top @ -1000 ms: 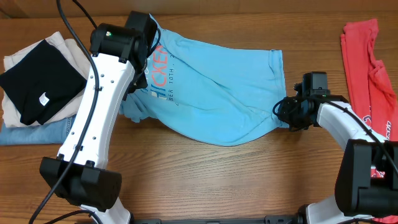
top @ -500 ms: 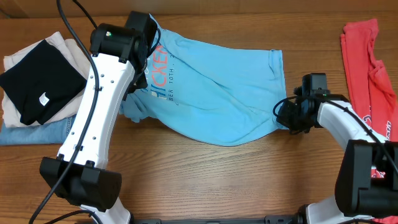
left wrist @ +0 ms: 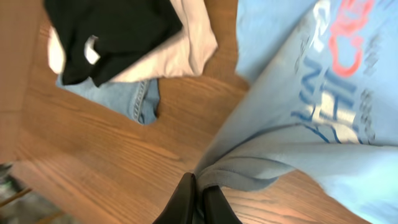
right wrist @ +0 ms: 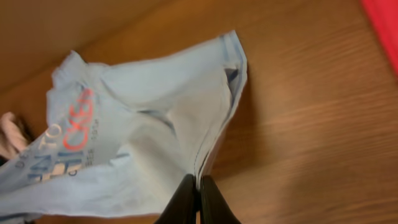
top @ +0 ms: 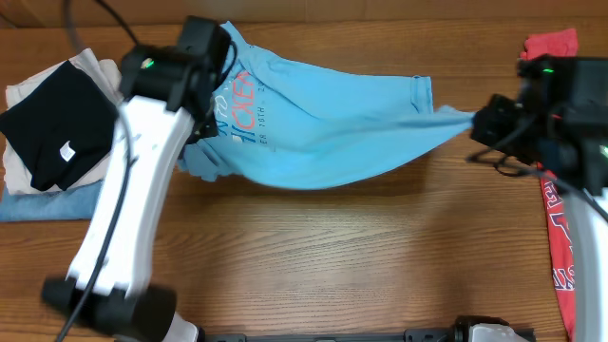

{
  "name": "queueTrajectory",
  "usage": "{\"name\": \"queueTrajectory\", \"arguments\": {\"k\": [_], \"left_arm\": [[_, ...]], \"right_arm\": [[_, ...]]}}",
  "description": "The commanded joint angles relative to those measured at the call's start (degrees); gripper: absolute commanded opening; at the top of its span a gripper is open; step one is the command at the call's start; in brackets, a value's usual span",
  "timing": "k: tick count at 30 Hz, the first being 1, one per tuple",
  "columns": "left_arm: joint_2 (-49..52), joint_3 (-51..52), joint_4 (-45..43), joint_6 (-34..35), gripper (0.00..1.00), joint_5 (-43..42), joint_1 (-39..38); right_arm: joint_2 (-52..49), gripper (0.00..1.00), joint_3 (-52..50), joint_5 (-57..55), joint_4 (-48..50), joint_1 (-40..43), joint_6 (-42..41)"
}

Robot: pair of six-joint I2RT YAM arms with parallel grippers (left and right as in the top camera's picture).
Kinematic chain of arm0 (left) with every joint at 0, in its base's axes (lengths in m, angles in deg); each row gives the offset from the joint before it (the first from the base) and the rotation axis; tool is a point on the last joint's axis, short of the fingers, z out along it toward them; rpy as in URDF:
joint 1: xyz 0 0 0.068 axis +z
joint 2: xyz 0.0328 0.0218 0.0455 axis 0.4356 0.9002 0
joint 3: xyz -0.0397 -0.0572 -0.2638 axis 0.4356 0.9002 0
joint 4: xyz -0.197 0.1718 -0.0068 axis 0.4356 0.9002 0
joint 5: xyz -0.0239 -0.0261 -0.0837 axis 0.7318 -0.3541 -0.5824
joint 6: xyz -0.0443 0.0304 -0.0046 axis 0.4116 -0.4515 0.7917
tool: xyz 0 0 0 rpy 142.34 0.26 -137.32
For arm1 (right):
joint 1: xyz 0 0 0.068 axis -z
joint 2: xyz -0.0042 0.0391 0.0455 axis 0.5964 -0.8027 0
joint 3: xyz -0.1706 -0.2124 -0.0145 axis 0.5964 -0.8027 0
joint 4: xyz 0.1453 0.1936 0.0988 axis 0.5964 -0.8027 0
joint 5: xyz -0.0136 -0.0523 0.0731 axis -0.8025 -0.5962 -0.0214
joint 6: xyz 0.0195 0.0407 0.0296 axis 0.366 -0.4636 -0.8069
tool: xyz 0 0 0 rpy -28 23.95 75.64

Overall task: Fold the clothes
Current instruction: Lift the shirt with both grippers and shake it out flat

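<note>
A light blue T-shirt (top: 323,123) with red and white lettering hangs between both arms above the table. My left gripper (top: 201,142) is shut on a bunched fold at its left side; in the left wrist view that gripper (left wrist: 200,193) pinches the grey-blue fold (left wrist: 249,171). At the shirt's right corner my right gripper (top: 478,119) is shut on the hem, seen in the right wrist view (right wrist: 198,186) clamping the edge of the shirt (right wrist: 155,124). A coral-red T-shirt (top: 560,228) lies at the far right, partly under the right arm.
A stack at the left holds a black garment (top: 57,123) with a white tag on cream cloth (top: 95,66) and blue denim (top: 47,204). Bare wood table (top: 332,256) spreads in front of the shirt.
The right gripper shut on the shirt's right corner, then lifted and pulled it rightward. The left arm rose too, and the shirt now sags between them.
</note>
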Motion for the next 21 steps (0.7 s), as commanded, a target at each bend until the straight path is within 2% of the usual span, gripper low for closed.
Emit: {"name": "queueTrajectory", "arguments": {"k": [1,8,13,17,21], "left_arm": [[-11.76,-1.36,-0.46,-0.7,0.04,0.5,0.26],[-28.02,-1.36,-1.9,-0.68,0.04,2.32,0.26],[-38.51,-1.36,-5.07,-0.66,0.04,2.75,0.26],[-42.97,-1.36,-9.05,-0.46,0.04,3.13,0.26],[-41.86,-0.72,-12.17,-1.27,0.04,3.13,0.26]], "right_arm": [[4.15,0.04,7.87,-4.92,-5.4,0.26,0.17],[11.41,0.04,18.29,-11.98,-13.9,0.26,-1.46],[15.32,0.04,26.4,-15.1,-16.0,0.26,-1.57],[15.37,0.04,31.8,-16.57,-15.47,0.26,-1.49],[12.98,0.04,31.8,-17.66,-14.67,0.26,-1.51]]}}
